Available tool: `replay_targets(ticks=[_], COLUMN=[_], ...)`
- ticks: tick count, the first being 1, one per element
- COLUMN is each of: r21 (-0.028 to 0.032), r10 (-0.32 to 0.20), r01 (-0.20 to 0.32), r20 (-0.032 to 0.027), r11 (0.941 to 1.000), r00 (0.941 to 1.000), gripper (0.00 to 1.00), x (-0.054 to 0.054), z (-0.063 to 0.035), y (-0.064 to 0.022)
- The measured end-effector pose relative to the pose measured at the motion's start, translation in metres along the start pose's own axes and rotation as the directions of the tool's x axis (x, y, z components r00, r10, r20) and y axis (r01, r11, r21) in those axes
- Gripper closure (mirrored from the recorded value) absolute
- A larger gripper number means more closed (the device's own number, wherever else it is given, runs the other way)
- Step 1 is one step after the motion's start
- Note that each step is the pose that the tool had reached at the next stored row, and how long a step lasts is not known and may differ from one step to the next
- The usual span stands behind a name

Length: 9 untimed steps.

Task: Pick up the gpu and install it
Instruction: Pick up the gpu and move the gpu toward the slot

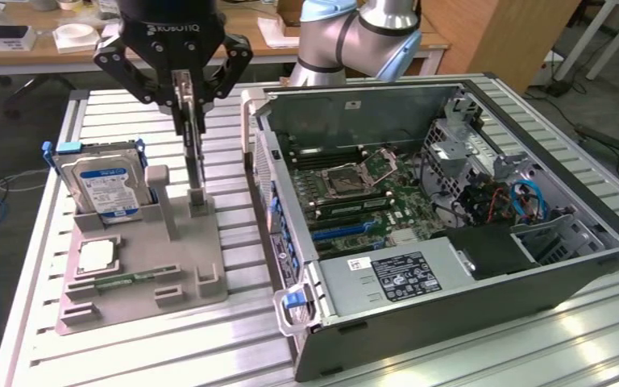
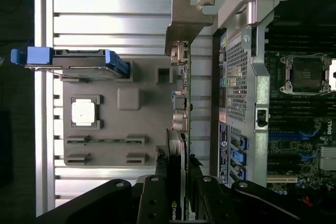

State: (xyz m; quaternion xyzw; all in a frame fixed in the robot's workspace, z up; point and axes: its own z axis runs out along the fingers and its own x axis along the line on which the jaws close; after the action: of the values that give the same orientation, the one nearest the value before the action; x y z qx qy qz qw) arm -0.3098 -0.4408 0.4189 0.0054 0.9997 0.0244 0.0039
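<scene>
You will find the gpu point(image 1: 193, 153) point(image 2: 181, 129) held on edge and upright over the grey holder tray point(image 1: 180, 258) point(image 2: 115, 124). Its lower edge is in the air, well above the tray. From the exterior view it appears lined up with the tray's slotted post, though it is not seated there. Its metal bracket point(image 2: 186, 19) is at the end away from the pincer.

The pincer point(image 1: 186, 93) point(image 2: 179, 179) comes down from above, its fingers clamped on the card's two faces.

On the same tray, note the hard drive point(image 1: 103, 185) point(image 2: 79, 61) upright in its blue carrier, a processor chip point(image 1: 97, 256) point(image 2: 85, 113) lying flat, and a memory stick point(image 1: 126, 280) point(image 2: 105, 141) near the tray's front.

Just beside the tray, to the exterior view's right, the computer case point(image 1: 450, 266) lies open on the table point(image 1: 126, 347), with its motherboard point(image 1: 363, 193) exposed.
</scene>
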Motion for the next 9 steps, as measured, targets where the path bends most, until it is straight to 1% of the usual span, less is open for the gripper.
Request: replay_targets(ticks=[9], r21=[-0.0001], r10=[0.0], r01=[0.0], r20=[0.0], r11=[1.0], r00=[1.0], gripper=[0.74], x=[-0.0023], z=[0.0], y=[0.0])
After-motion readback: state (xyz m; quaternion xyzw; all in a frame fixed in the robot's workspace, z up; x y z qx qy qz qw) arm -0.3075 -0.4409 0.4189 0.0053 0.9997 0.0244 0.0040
